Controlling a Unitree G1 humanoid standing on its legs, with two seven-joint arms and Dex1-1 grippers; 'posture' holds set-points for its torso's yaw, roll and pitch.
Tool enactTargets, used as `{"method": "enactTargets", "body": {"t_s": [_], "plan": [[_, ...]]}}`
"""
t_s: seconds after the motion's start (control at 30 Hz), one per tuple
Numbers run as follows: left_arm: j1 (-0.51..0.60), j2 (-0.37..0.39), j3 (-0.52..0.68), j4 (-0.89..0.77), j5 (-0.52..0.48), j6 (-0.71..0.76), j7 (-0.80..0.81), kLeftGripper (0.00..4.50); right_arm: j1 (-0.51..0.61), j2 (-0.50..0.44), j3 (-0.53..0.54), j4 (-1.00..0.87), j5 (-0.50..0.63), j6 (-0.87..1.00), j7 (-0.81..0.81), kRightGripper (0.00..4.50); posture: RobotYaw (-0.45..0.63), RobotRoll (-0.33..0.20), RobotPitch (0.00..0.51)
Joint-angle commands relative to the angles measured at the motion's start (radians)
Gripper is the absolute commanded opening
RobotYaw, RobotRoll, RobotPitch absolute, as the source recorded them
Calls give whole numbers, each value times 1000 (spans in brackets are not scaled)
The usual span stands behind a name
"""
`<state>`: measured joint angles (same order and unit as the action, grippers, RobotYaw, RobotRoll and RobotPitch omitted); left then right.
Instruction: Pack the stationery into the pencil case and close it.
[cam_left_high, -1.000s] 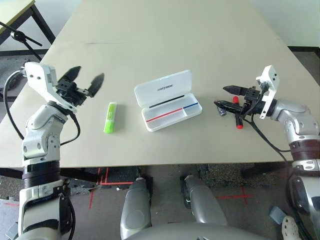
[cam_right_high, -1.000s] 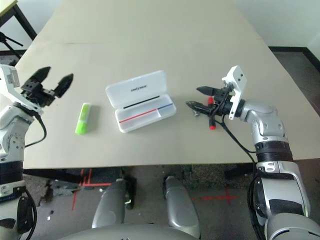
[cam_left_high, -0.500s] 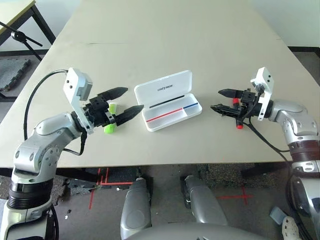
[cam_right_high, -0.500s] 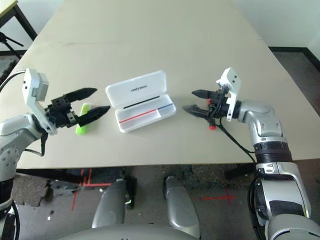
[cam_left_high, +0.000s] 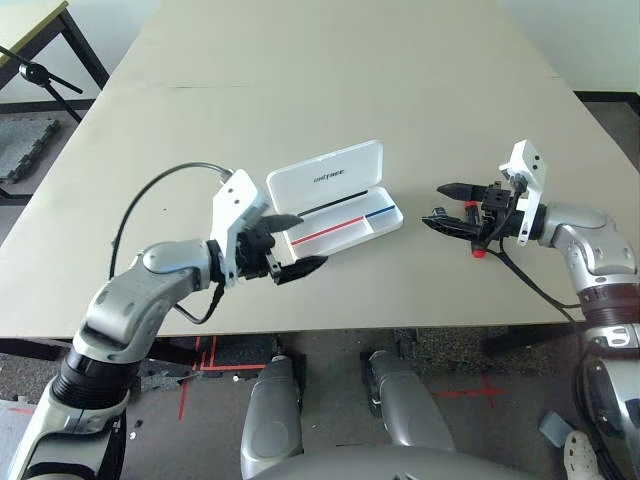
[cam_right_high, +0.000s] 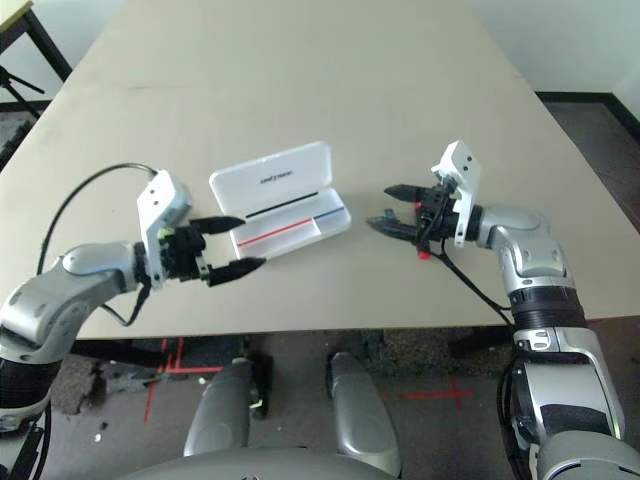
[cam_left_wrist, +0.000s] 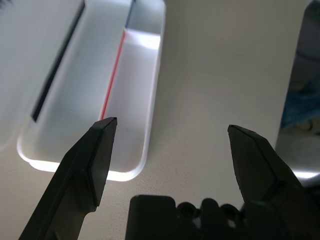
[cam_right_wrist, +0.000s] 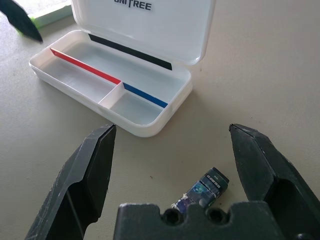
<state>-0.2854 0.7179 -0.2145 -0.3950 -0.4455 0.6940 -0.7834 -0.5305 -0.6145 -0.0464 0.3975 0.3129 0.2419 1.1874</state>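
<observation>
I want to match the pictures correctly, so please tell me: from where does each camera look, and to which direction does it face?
Left and right eye: on the head, facing forward and down at the table; both forearms and grippers show.
Left wrist: on the left arm, looking along the left gripper's open fingers at the table and part of the pencil case.
Right wrist: on the right arm, looking along the right gripper's open fingers towards the small dark block and the case.
Both wrist views share the open case.

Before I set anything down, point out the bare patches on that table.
Bare: the table beyond the pencil case, and the gap between case and right tool. Crowded: case's left, under the left tool.
</observation>
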Motion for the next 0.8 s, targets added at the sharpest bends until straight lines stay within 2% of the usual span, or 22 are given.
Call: {"method": "enactTargets", "body": {"t_s": [0.03,0.23,0.8], "plan": [[-26,-4,-37,23,46,-18,-22,4483,20,1,12,-12,-7,-7,-5,4500,-18,0,176],[-49,-14,-89,54,112,-30,-38,4483,32,2,12,-29,-4,-1,-12,4500,-27,0,177],[-90,-50,-149,113,194,-17,-85,4483,49,3,13,-60,-3,8,-30,4500,-44,0,182]]}}
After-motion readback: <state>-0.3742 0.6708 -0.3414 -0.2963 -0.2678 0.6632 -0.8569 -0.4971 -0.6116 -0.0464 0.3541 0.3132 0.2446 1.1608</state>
